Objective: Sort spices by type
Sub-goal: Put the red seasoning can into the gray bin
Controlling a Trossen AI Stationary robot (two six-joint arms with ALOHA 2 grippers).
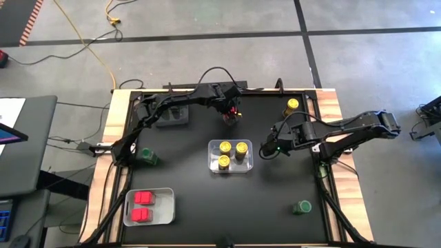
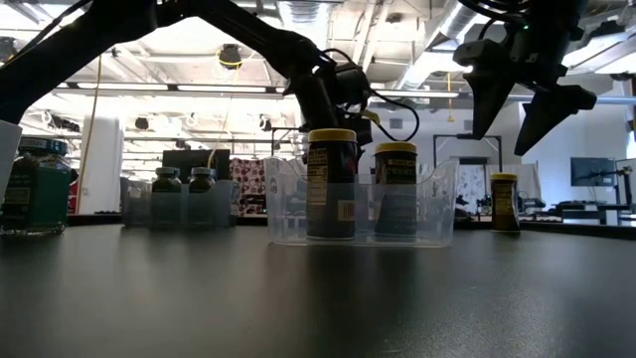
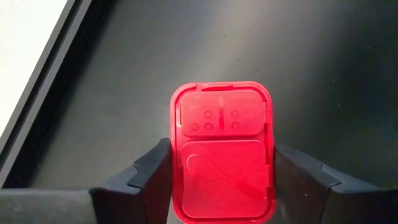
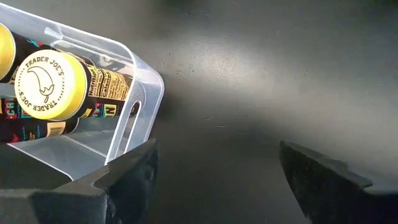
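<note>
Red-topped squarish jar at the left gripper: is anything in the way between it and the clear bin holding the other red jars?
Nothing visible does. The left gripper straddles the red-topped squarish jar at the table's far edge; bare black tabletop lies towards the clear plastic bin of red jars. A dark-green-lidded round jar stands left of that line.

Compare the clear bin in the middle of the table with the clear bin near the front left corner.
The middle bin holds three round yellow-lidded jars; the front-left bin holds squarish red-topped jars. The middle bin sits beside the right claw; the front-left bin lies away from both arms. Both are clear, rectangular, and each holds one kind only.
</note>
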